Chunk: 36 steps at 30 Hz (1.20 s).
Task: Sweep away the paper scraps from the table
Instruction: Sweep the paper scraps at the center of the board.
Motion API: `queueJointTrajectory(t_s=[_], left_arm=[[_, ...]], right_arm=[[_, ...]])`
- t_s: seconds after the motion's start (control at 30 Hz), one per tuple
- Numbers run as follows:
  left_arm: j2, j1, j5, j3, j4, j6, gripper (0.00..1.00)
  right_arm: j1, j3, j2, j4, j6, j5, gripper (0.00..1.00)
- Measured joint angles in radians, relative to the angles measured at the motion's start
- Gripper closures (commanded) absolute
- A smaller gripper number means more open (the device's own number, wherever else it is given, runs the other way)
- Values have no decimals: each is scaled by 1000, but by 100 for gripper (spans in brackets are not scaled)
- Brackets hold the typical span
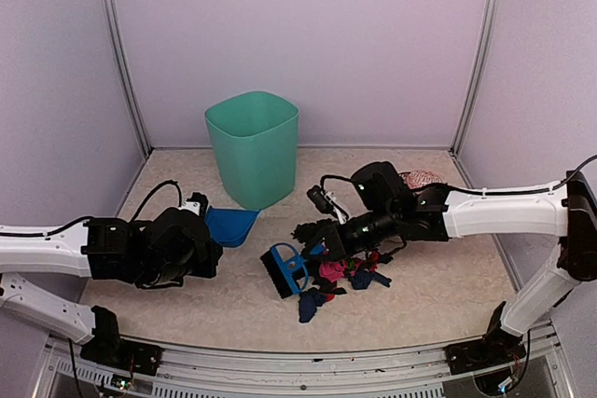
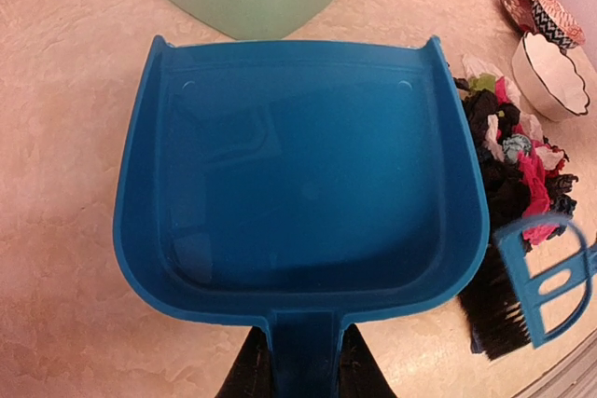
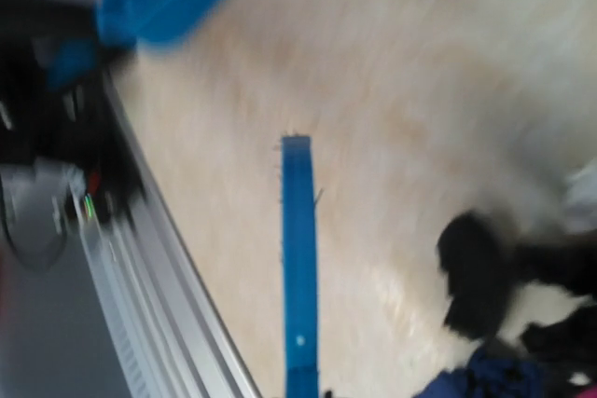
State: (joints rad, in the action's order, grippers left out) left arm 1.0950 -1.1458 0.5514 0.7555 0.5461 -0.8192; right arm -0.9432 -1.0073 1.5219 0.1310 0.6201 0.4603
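Left gripper (image 2: 300,361): clamped on the handle of the blue dustpan (image 2: 298,165); pan empty, mouth facing 12 o'clock in its wrist view, toward the green bin (image 1: 252,146).
Right gripper (image 1: 315,238): closed on the blue brush (image 1: 284,269).
Paper scraps (image 1: 340,277): heaped at the pan's 3 o'clock, beside its side wall.
Risk: a stroke may flick bits toward 6 o'clock, off the table (image 1: 438,295) front rim; the mouth faces away from the heap.
Room: bare surface at 9 o'clock; white bowl (image 2: 550,76) crowds 2 o'clock.
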Motion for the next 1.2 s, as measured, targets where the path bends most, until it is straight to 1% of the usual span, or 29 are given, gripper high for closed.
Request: queueJointTrajectory(t_s=[0.13,0.3,0.4,0.57,0.73,0.87,1.2], left_arm=[[0,0,-5,10,10,-12,100],[13,0,-14,22,16,-15,100],[29,0,-23,22,19,-14,100],[38,0,-50,21,18,-13,100],[30,-5,-118,3,15,-9,100],[13,-37,-188,-23,19,-13,100],[7,-127,-270,-65,33,-44,100]], right_arm=[[-41,-23,81,44,-102,51,100],[-56,-68,174,103,-204,63,100],[-56,-87,213,135,-249,25,100],[-56,-97,216,188,-300,-90,100],[-52,-98,158,234,-332,-222,100],[-47,-99,92,271,-341,-295,100],[-42,-137,-72,341,-312,-339,100]])
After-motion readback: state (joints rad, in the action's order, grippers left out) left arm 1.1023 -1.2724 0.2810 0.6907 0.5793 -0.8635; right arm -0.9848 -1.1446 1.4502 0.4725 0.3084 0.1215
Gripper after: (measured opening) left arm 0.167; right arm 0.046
